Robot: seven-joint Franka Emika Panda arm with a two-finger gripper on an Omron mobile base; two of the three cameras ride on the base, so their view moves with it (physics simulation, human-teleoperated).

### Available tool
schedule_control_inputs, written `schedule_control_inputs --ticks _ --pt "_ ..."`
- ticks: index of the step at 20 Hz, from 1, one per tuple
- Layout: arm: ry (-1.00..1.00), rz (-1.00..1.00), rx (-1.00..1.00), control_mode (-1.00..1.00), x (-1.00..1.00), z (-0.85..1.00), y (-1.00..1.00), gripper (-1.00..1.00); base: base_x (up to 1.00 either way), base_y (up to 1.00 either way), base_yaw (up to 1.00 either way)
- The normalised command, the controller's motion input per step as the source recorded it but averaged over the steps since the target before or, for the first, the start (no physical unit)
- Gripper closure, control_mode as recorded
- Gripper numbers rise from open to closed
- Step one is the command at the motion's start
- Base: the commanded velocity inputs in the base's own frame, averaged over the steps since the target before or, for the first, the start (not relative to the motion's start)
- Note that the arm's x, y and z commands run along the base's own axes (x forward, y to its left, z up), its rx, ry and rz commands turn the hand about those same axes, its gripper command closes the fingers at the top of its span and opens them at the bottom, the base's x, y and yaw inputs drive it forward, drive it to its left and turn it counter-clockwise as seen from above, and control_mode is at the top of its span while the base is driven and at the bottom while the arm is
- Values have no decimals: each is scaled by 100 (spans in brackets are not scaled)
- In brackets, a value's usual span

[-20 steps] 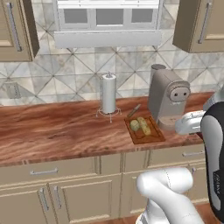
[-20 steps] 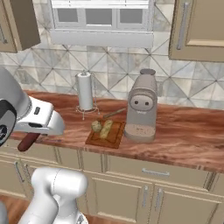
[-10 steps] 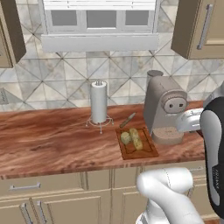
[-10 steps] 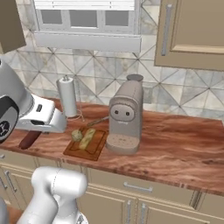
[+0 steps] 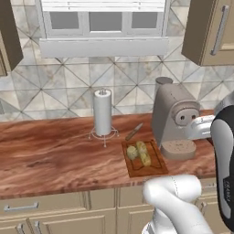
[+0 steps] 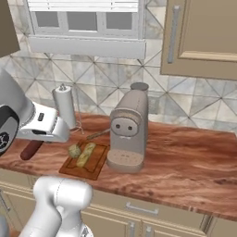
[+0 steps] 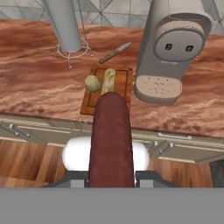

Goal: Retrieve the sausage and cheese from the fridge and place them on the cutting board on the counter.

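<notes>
Base driven closer to the counter since a second ago, whole counter scene now nearer in both base views, gripper (image 7: pixel 111 177) clamped on long dark-red sausage (image 7: pixel 111 140), held above floor before reddish-brown wood-grain counter (image 5: pixel 50 155), small reddish-brown wooden cutting board (image 5: pixel 153 167) with two yellowish pieces beside beige coffee machine (image 5: pixel 176 119).

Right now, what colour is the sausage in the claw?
Dark reddish-brown; the sausage shows best in the hand view.

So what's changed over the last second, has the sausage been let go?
No. The base has driven, so the whole view shifted and the cutting board and coffee machine now look nearer. The gripper stays shut on the sausage. The two pale food items and knife haven't moved.
</notes>
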Motion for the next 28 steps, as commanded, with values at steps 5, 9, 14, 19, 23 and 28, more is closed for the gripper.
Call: schedule_control_inputs --ticks 5,9,14,19,23,28 --pt "0 0 0 100 0 0 0 100 27 0 0" --pt "0 -1 0 -100 16 -8 0 100 29 0 0" --pt "1 -7 0 -100 89 -43 1 100 0 0 0" --pt "2 -11 0 -100 84 -44 0 100 0 0 0" --pt "0 -10 0 -100 43 -48 0 100 0 0 0" --pt "7 -1 0 -100 47 -46 0 100 0 0 0"
